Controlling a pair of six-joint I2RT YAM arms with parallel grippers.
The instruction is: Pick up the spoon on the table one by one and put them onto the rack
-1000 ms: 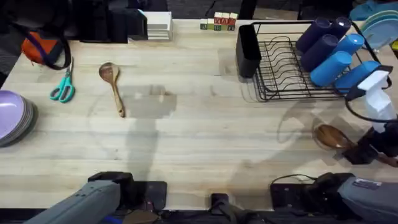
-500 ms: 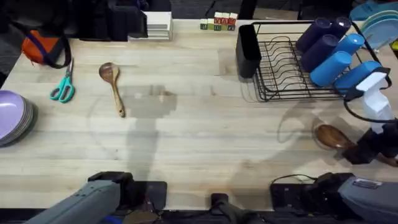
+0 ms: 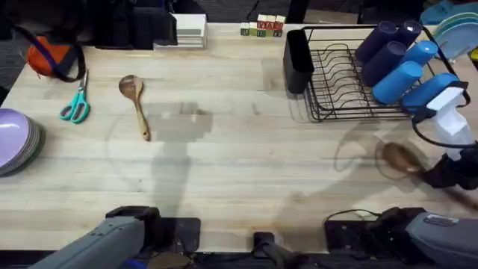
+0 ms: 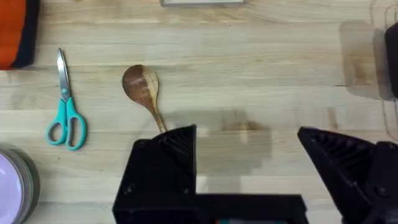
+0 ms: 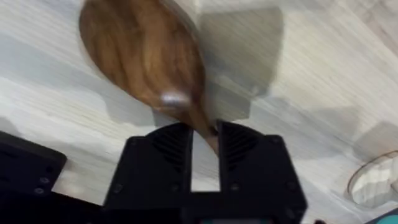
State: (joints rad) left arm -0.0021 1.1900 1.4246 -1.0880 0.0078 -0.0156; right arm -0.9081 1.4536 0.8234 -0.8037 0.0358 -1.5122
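A dark brown spoon (image 3: 399, 157) is at the right edge of the table (image 3: 246, 157), its handle pinched in my right gripper (image 3: 441, 173). In the right wrist view the fingers (image 5: 171, 146) are shut on the thin neck of the spoon (image 5: 143, 56), just behind the bowl, which appears raised off the wood. The light tan spoon (image 3: 134, 104) lies flat at the far left of the table, bowl away from me. My left gripper (image 4: 249, 168) hovers open, short of that tan spoon (image 4: 144, 93). The black wire rack (image 3: 336, 82) stands at the back right, with its utensil holder (image 3: 297, 60) on its left end.
Teal scissors (image 3: 75, 104), a purple plate stack (image 3: 19, 142) and an orange item (image 3: 52, 58) line the left side. Blue cups (image 3: 403, 60) fill the rack's right half. A white part of my right arm shows close by my right gripper. A white stack (image 3: 190, 30) sits at the back.
The dark spoon's bowl has shifted slightly toward the rack and blurs with motion as my right gripper moves it. The left arm and the tan spoon have not moved.
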